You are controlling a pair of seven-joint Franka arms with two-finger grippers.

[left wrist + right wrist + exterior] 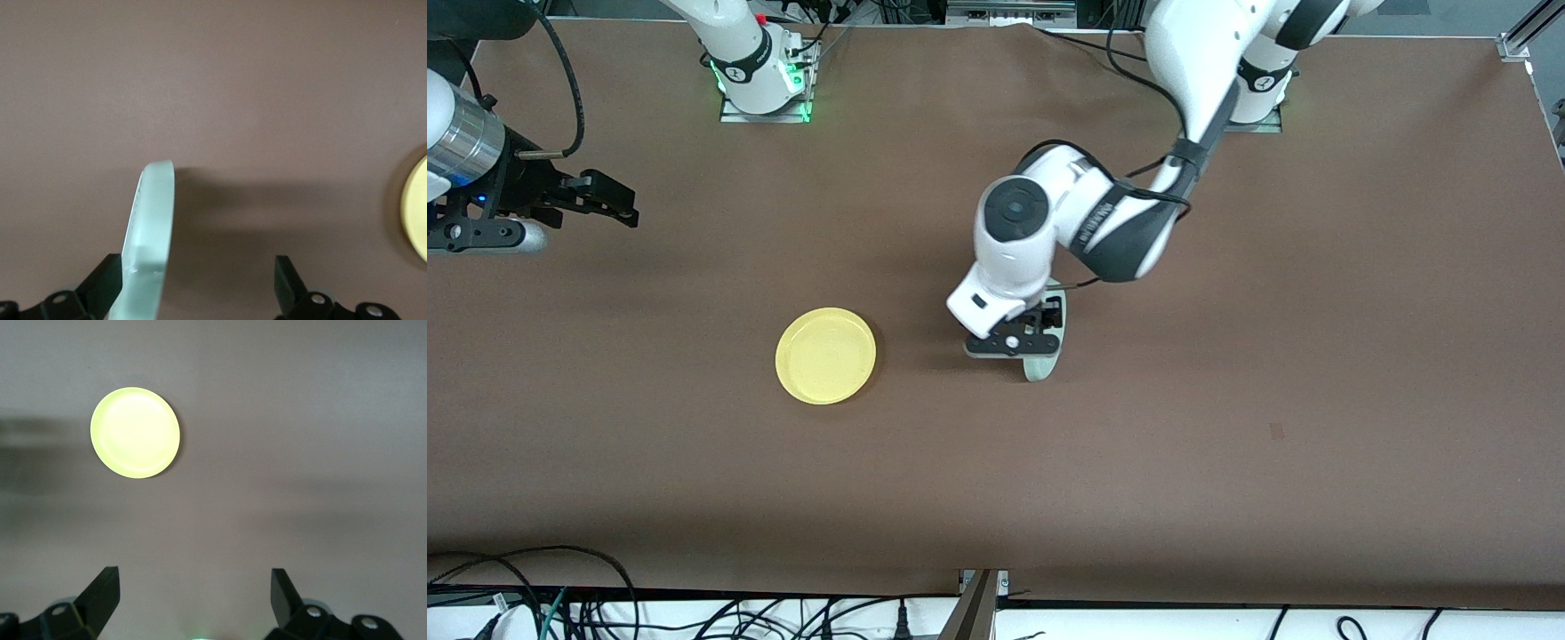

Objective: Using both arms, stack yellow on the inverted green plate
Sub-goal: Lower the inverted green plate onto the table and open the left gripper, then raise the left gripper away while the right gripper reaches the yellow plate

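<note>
The green plate stands on its edge near the table's middle, almost upright. My left gripper is down around it with its jaws wide open. In the left wrist view the plate's rim leans against one finger, and the other finger is well apart from it. The yellow plate lies flat and rim up on the table, toward the right arm's end. It also shows in the right wrist view and at the edge of the left wrist view. My right gripper waits open and empty, high over the table's end.
The brown table bears only the two plates. Cables run along the edge nearest the front camera. The arm bases stand along the edge farthest from it.
</note>
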